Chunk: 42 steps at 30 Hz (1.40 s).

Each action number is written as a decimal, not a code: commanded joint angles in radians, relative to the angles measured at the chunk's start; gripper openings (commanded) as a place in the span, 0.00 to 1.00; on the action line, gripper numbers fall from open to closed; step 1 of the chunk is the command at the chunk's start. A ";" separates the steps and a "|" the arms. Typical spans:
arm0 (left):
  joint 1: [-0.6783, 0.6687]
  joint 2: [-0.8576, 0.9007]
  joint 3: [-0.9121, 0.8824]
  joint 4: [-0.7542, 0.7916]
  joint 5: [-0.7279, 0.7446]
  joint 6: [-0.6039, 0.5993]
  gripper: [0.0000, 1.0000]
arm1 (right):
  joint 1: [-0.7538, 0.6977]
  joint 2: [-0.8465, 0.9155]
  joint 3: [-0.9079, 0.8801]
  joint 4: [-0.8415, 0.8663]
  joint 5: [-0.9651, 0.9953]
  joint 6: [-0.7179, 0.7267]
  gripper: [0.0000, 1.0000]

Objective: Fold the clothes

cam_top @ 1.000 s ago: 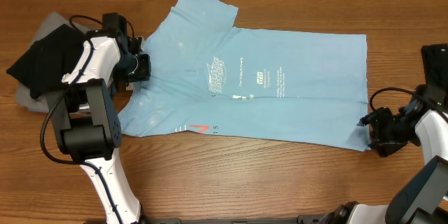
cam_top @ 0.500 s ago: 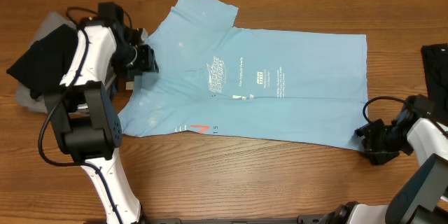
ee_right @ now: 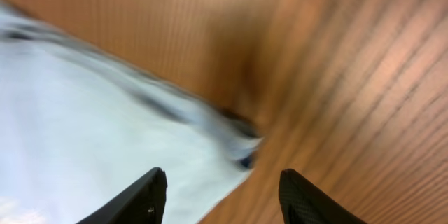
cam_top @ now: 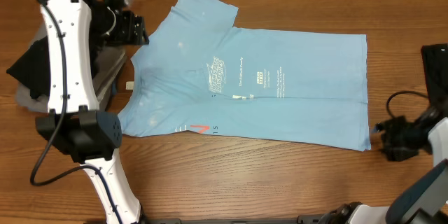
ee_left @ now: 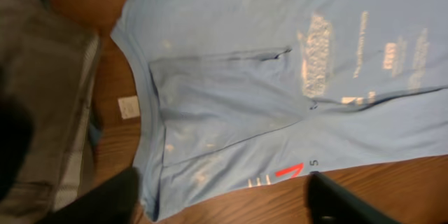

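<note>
— While both arms stand off the cloth, where does the T-shirt lie?

— Flat on the table, stretched from one arm to the other. Its collar lies below and ahead of the left fingers, which hang high above it. Its hem corner sits just ahead of the right fingers, close to them but not touching.

— Does either arm hold anything?

— No. The left fingers stand wide apart with only the shirt far beneath them. The right fingers are also parted, with bare wood and the blue edge showing through the gap.

— So what is the step?

— Probably taking fresh holds for a fold. A crease runs along the shirt's length, and one sleeve juts out on the far side, so the garment looks only part folded.

— How should the robot do it well?

— The left fingers should come straight down onto the shoulder edge, beside the collar. They should stay clear of the small white tag and of the grey garment and black garment lying off to one side of them. The right fingers should slide in low over the wood so one goes under the corner, then pinch every layer there. Both ends ought to rise together and travel level. Otherwise the soft cloth will likely sag in the middle and the edges will land askew.
</note>
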 commanded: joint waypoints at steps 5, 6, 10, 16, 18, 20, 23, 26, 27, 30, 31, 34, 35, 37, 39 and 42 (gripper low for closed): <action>-0.011 -0.166 0.052 -0.007 0.042 -0.024 1.00 | -0.001 -0.130 0.187 -0.095 -0.180 -0.108 0.58; -0.015 -0.200 0.050 -0.007 0.038 -0.037 1.00 | -0.001 -0.148 0.204 -0.111 -0.198 -0.116 0.59; -0.048 -0.343 -0.028 -0.007 -0.093 -0.076 1.00 | -0.001 -0.216 0.224 -0.148 -0.287 -0.147 0.61; -0.093 -0.544 -0.360 -0.003 -0.265 -0.261 1.00 | 0.001 -0.247 0.219 -0.213 -0.293 -0.159 0.66; -0.085 -0.565 -0.504 0.018 -0.224 -0.265 1.00 | 0.002 -0.246 0.202 -0.215 -0.261 -0.159 0.67; -0.077 -0.567 -0.641 0.062 -0.206 -0.264 1.00 | 0.009 -0.243 0.171 -0.201 -0.214 -0.158 0.67; -0.059 -0.561 -0.868 0.188 -0.158 -0.265 1.00 | 0.025 -0.230 0.103 -0.172 -0.177 -0.158 0.66; -0.031 -0.551 -1.082 0.322 -0.109 -0.285 0.93 | 0.039 -0.210 0.019 -0.121 -0.177 -0.166 0.60; -0.022 -0.549 -1.130 0.357 -0.114 -0.298 0.93 | 0.040 -0.204 0.000 -0.104 -0.177 -0.166 0.60; 0.029 -0.544 -1.299 0.505 -0.121 -0.347 0.95 | 0.040 -0.187 -0.057 -0.047 -0.178 -0.180 0.56; 0.050 -0.541 -1.345 0.549 -0.119 -0.364 0.95 | 0.040 -0.182 -0.068 -0.035 -0.178 -0.193 0.55; 0.118 -0.534 -1.470 0.671 -0.083 -0.384 0.88 | 0.042 -0.169 -0.093 0.000 -0.205 -0.259 0.54; 0.137 -0.531 -1.502 0.704 -0.066 -0.385 0.86 | 0.043 -0.167 -0.101 0.011 -0.222 -0.259 0.54; 0.163 -0.525 -1.558 0.763 -0.058 -0.384 0.83 | 0.053 -0.166 -0.122 0.043 -0.232 -0.254 0.54; 0.179 -0.525 -1.614 0.839 -0.060 -0.385 0.80 | 0.062 -0.166 -0.144 0.082 -0.230 -0.254 0.54; 0.183 -0.525 -1.675 0.950 -0.061 -0.388 0.66 | 0.069 -0.166 -0.177 0.130 -0.230 -0.227 0.54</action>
